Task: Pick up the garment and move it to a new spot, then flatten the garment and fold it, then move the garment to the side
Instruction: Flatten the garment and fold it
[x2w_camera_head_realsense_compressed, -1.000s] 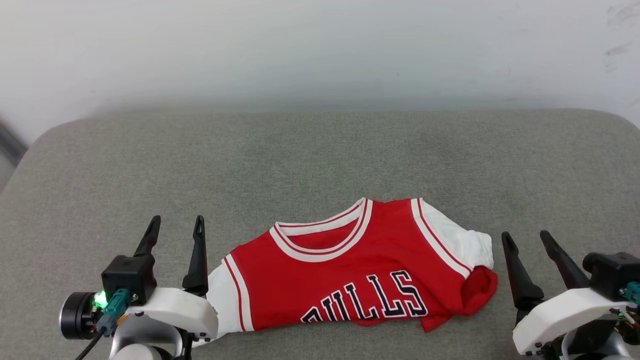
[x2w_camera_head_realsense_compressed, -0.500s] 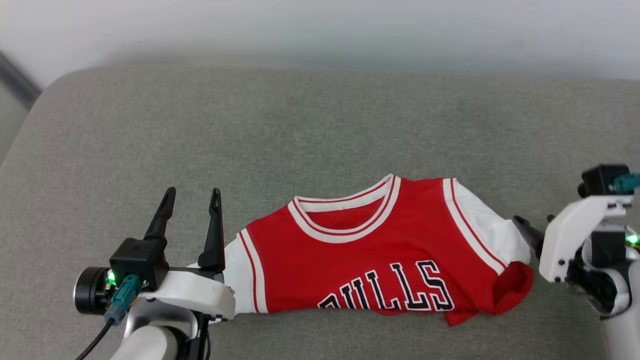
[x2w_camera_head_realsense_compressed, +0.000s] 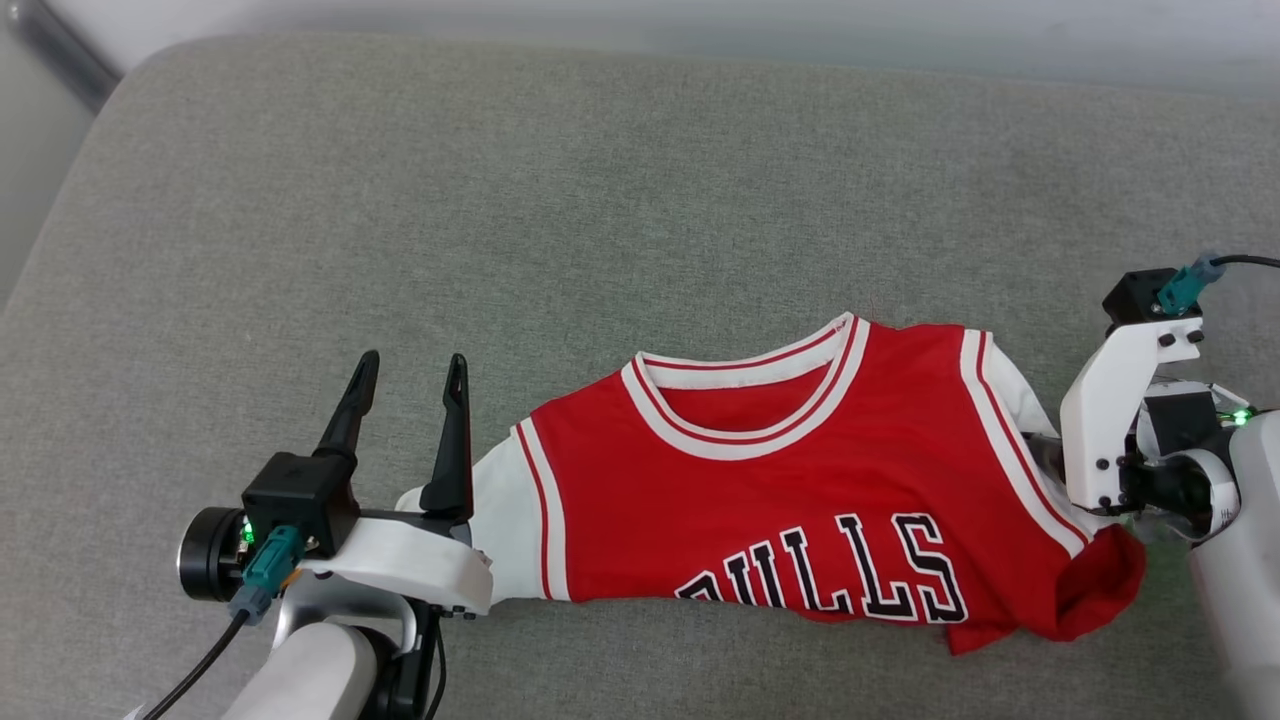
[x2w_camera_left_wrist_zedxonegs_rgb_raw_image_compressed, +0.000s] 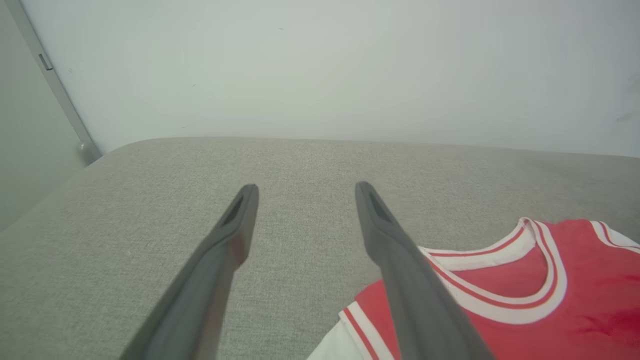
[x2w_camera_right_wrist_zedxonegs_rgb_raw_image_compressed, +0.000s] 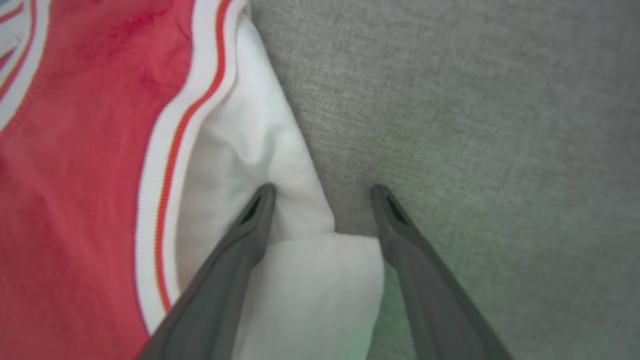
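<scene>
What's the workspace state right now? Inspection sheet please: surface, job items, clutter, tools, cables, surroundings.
Surface: grey fabric cushion, rounded corners, no stains seen.
Job's things: garment, red and white, lying front up, collar away from the robot, near edge rumpled, red fabric bunched at the robot's right.
Clutter: nothing seen.
Tools: left tool open, empty, beside the garment; right tool open, straddling the edge of the white sleeve, contact unclear.
Cables: black cable at the left wrist; second cable at the right wrist.
Surroundings: pale wall, grey strip at its left.
</scene>
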